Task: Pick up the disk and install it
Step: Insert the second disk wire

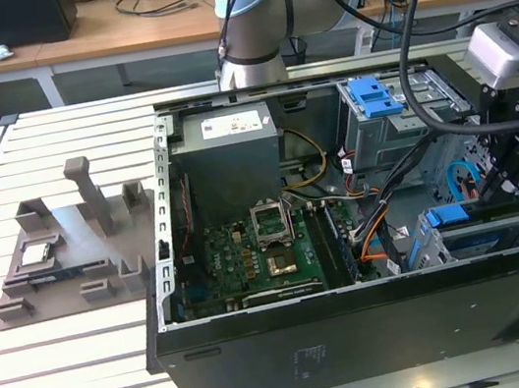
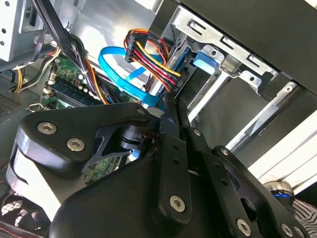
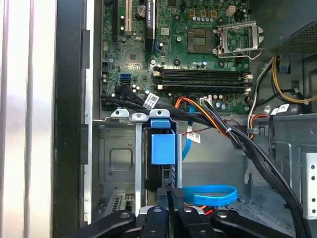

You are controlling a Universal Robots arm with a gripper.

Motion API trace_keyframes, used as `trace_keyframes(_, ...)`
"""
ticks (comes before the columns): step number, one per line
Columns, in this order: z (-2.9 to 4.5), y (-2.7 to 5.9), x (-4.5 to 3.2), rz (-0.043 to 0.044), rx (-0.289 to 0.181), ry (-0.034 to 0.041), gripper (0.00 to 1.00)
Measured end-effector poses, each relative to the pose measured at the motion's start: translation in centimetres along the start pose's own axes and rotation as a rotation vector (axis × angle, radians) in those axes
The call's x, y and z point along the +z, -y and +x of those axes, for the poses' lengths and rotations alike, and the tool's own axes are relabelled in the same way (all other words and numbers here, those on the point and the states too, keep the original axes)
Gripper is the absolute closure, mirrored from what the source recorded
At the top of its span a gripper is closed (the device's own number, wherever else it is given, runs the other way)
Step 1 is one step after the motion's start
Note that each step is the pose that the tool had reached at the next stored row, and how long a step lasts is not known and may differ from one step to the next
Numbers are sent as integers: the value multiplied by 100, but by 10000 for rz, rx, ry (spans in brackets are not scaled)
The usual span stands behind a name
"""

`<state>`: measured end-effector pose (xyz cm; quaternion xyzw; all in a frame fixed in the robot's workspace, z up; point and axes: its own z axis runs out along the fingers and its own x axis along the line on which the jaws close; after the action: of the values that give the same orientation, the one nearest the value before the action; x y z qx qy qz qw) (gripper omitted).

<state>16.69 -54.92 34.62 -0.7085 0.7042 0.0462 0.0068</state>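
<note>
Fingers pressed together on the blue-bracketed disk (image 3: pixel 162 148), the gripper (image 3: pixel 174 198) should, I judge, keep it square to the drive cage (image 3: pixel 116 163) rails.

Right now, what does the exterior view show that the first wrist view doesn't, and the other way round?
The exterior view adds the grey fixture tray with the processor chip on it, beside the computer case, and the arm's base. The first wrist view gives instead a head-on look into the drive cage, where the disk sits with its blue bracket between the metal rails. Both show the motherboard, its open processor socket and the gripper at the drive cage.
</note>
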Motion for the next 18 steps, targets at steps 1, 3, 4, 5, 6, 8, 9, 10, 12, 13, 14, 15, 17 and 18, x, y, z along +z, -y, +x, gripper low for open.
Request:
trace_keyframes(1, 0, 0, 3, 0, -1, -1, 84)
trace_keyframes(3, 6, 1, 12, 0, 0, -3, 84)
trace_keyframes(4, 8, 2, 19, 0, -1, -2, 84)
trace_keyframes(5, 11, 2, 24, 0, -1, -4, 84)
trace_keyframes(6, 14, 3, 34, 0, -2, -6, 84)
trace_keyframes(8, 15, 3, 46, 1, 0, -4, 84)
trace_keyframes(9, 15, 3, 47, 0, -1, -2, 84)
trace_keyframes(10, 15, 3, 48, 0, 0, -2, 84)
trace_keyframes(12, 15, 3, 48, 0, -1, -2, 84)
trace_keyframes(13, 15, 3, 54, 0, -2, 14, 83)
trace_keyframes(14, 15, 3, 54, -1, -1, 10, 83)
trace_keyframes(15, 16, 3, 54, -1, -1, 8, 83)
trace_keyframes(17, 16, 3, 49, 0, -1, -1, 76)
trace_keyframes(18, 15, 2, 39, 0, 0, -1, 76)
